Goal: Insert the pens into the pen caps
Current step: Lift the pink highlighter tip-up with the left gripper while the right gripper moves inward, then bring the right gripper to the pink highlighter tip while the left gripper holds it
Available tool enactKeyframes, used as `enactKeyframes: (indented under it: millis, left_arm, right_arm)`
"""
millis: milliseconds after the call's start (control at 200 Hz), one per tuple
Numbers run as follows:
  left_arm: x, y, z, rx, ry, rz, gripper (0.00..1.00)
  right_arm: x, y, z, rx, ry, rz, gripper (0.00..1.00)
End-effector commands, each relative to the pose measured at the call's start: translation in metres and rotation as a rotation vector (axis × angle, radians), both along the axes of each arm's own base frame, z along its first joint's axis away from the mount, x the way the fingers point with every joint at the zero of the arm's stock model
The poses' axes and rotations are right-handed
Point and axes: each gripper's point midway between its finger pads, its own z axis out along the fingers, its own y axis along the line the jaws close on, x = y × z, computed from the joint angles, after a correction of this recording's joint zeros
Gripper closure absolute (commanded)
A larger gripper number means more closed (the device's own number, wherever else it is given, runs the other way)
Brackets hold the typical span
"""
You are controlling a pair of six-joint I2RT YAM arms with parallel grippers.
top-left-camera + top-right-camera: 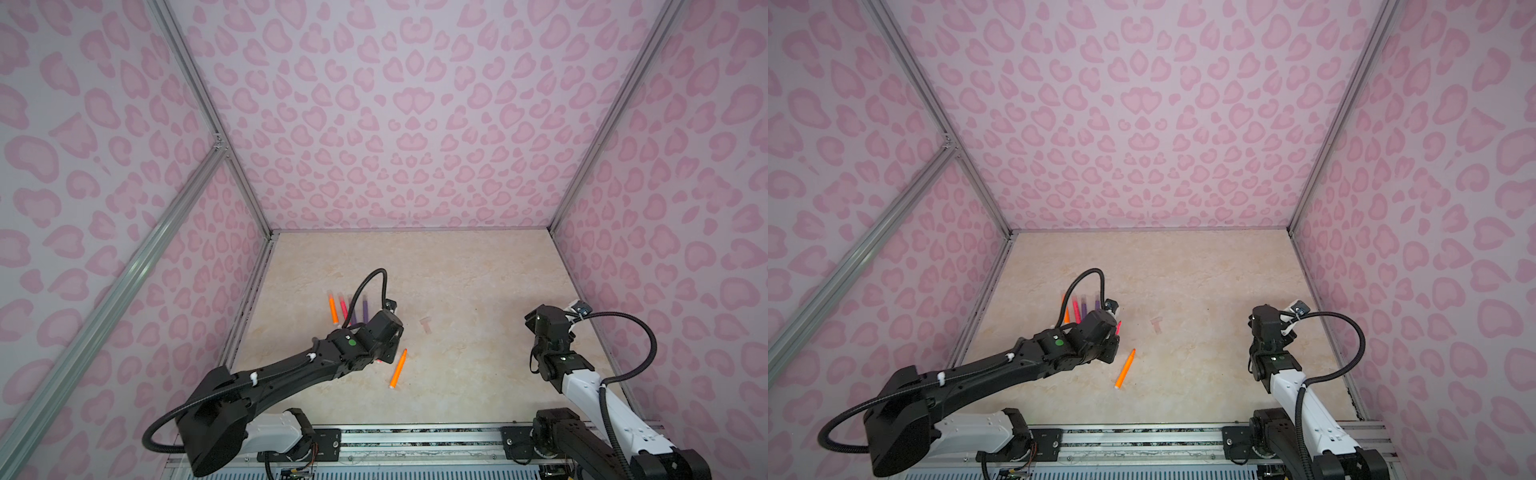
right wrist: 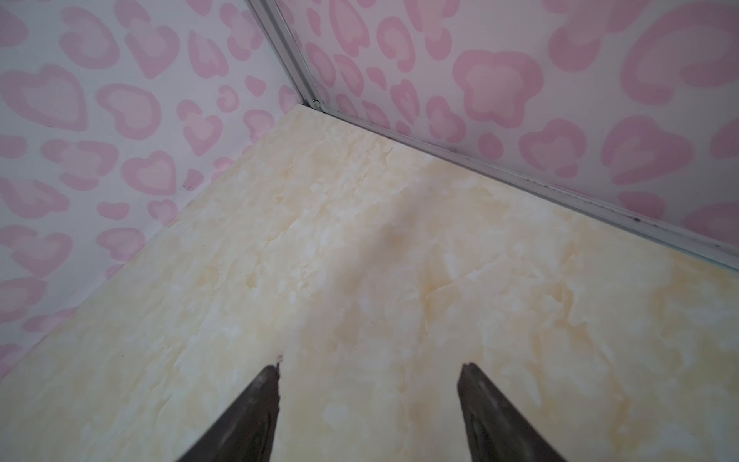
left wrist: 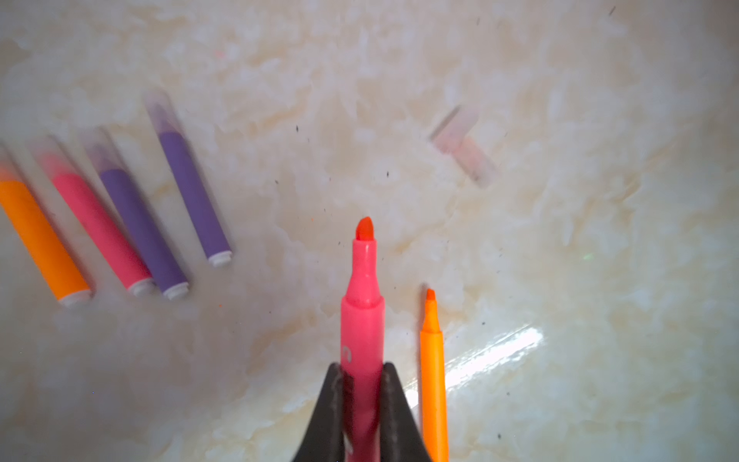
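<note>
Outstretched left tool (image 3: 362, 367) around pink pen (image 3: 362, 304)

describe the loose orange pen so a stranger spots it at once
On the beige table, find the left gripper near the middle. Right of it lies the orange pen, bare-tipped and alone, unlike the capped orange pen farther back.

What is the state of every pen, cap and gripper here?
Orange pen in the row: capped, lying flat.
Pink pen in the row: capped, lying flat.
Purple pen beside it: capped, lying flat.
Outer purple pen: capped, lying flat.
Held pink pen: uncapped, clamped in the left gripper.
Loose orange pen: uncapped, lying flat.
Two empty caps: lying loose, forming a T.
Right gripper: open, empty.
</note>
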Motion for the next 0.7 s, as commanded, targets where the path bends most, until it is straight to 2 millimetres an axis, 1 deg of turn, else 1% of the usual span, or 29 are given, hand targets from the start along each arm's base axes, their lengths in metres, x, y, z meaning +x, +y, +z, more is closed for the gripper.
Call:
enactKeyframes:
  millis: [0,70,110,135,170,225,280,355,425,470,535,550,595,695]
  left_arm:
    - [0.012,-0.008,0.066,-0.201,-0.129,0.06,0.97]
    - [0.017,-0.012,0.107,-0.3,-0.208,0.067,0.97]
    - [0.02,-0.012,0.124,-0.332,-0.253,0.078,0.97]
    - [0.022,-0.009,0.13,-0.34,-0.277,0.095,0.97]
    - [0.027,-0.003,0.134,-0.346,-0.305,0.135,0.97]
    - [0.031,0.002,0.133,-0.338,-0.342,0.166,0.97]
    - [0.033,-0.001,0.128,-0.339,-0.384,0.131,0.97]
    - [0.028,-0.013,0.12,-0.339,-0.407,0.031,0.97]
    - [0.024,-0.021,0.114,-0.337,-0.437,-0.05,0.97]
    - [0.022,-0.025,0.111,-0.361,-0.444,-0.066,0.97]
    - [0.015,-0.038,0.112,-0.393,-0.446,-0.151,0.97]
    - [0.014,-0.043,0.119,-0.416,-0.461,-0.174,0.97]
    - [0.009,-0.052,0.123,-0.431,-0.463,-0.233,0.97]
    - [0.001,-0.061,0.121,-0.441,-0.454,-0.301,0.97]
  right_arm:
    - [0.011,0.033,0.014,0.092,-0.06,0.156,0.27]
    - [0.015,0.065,0.04,0.125,-0.124,0.262,0.24]
    - [0.015,0.087,0.059,0.129,-0.162,0.336,0.23]
    - [0.014,0.102,0.069,0.13,-0.183,0.386,0.22]
    - [0.012,0.122,0.082,0.13,-0.21,0.451,0.21]
    - [0.005,0.156,0.1,0.13,-0.244,0.562,0.19]
    - [-0.004,0.187,0.112,0.135,-0.271,0.658,0.18]
    - [-0.016,0.228,0.119,0.161,-0.299,0.78,0.18]
    - [-0.023,0.262,0.123,0.176,-0.301,0.873,0.22]
    - [-0.025,0.277,0.122,0.176,-0.284,0.907,0.23]
    - [-0.026,0.297,0.12,0.191,-0.263,0.948,0.25]
    - [-0.027,0.302,0.12,0.196,-0.261,0.961,0.26]
    - [-0.029,0.316,0.12,0.212,-0.263,1.002,0.27]
    - [-0.033,0.344,0.116,0.223,-0.237,1.062,0.29]
